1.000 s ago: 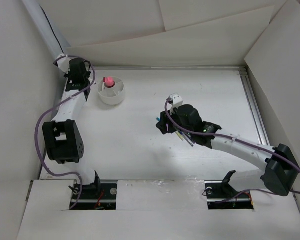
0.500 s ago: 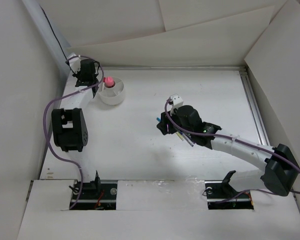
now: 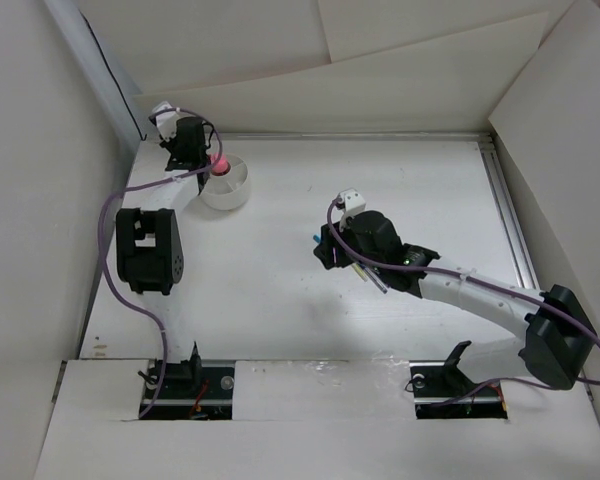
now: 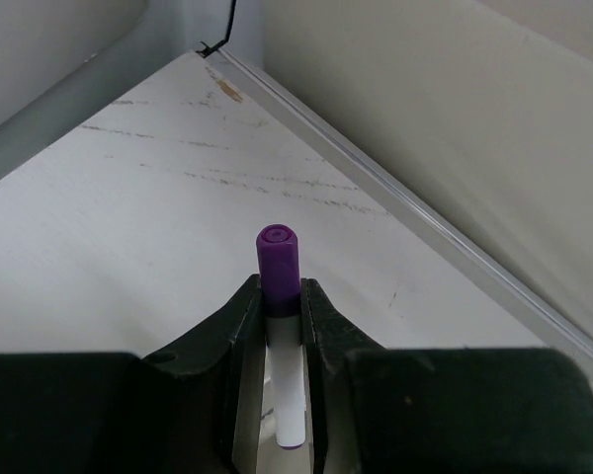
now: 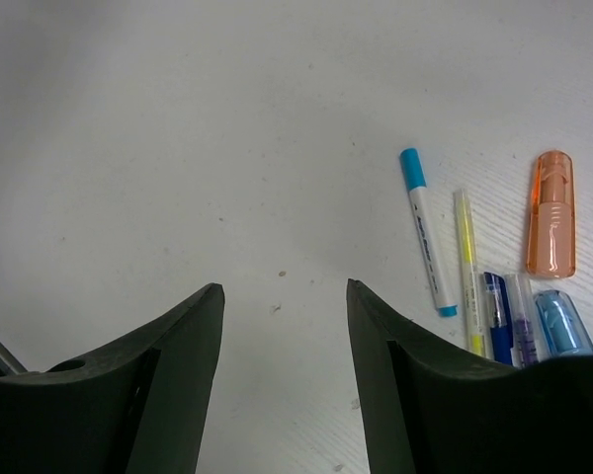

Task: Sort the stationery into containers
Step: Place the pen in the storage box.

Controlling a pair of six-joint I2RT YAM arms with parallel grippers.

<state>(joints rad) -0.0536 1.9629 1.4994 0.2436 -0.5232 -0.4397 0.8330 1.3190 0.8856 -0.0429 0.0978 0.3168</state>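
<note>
Swinging round since a second ago, my left claw now sits at the cup's 10 o'clock, hard by the far rail and corner. It pinches one purple-capped marker, cap aimed at 12 along my fingers. One pink-capped glue stick stands in the single cup. My right claw, spread, has stayed mid-table; six pieces of stationery lie at its 3 o'clock, running roughly 12-to-6, with open table at 9.

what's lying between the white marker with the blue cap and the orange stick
A thin yellow pen lies between the white marker and the orange stick. The right wrist view shows it.
</note>
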